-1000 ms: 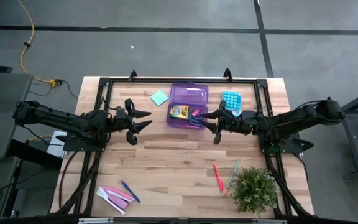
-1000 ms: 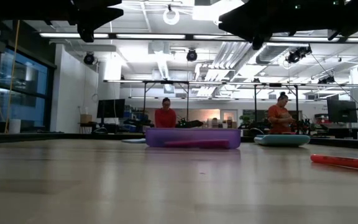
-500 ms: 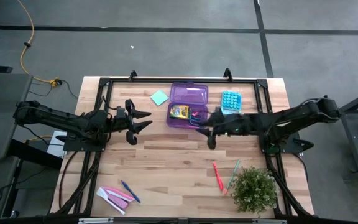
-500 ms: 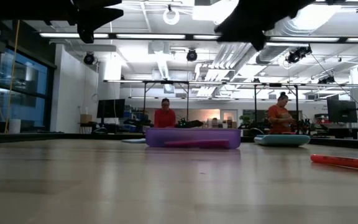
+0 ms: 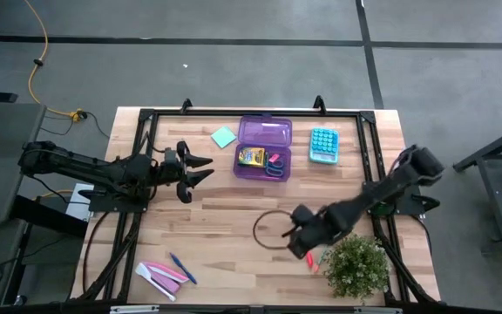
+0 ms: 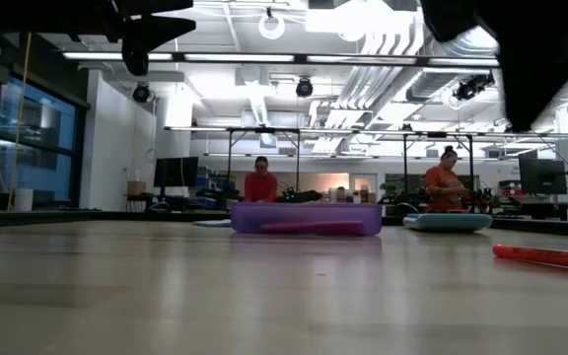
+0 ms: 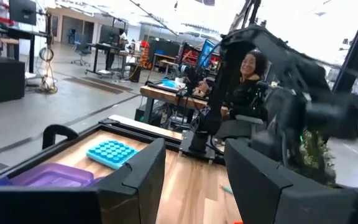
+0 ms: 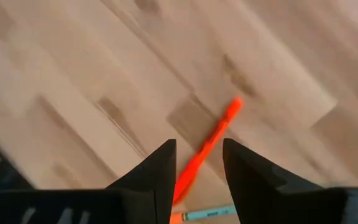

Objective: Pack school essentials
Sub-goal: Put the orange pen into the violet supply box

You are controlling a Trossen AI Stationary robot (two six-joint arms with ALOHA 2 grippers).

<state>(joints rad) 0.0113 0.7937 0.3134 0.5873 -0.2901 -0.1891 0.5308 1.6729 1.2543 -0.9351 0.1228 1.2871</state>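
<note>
The open purple box (image 5: 264,146) at the table's far middle holds the yellow crayon box (image 5: 251,157), the blue-handled scissors (image 5: 274,167) and the pink eraser (image 5: 275,158). The green sticky-note pad (image 5: 224,137) lies to its left. My right gripper (image 5: 297,240) (image 8: 197,146) hovers open above the orange-red pen (image 8: 211,143), which shows between its fingers and lies flat on the wood. The green pen (image 8: 207,213) lies just beside it. A blue pen (image 5: 181,268) lies near the near-left corner. My left gripper (image 5: 200,168) (image 7: 194,149) waits open, left of the box.
A light-blue buttoned pad (image 5: 323,144) lies right of the box. A potted plant (image 5: 356,266) stands close to my right gripper, toward the near-right corner. Pink and white flat pieces (image 5: 159,275) lie by the blue pen. People show in the room beyond the table.
My right gripper has left the purple box and swung fast toward the table's near edge. It has tipped to point down and now stands over the orange-red pen.
</note>
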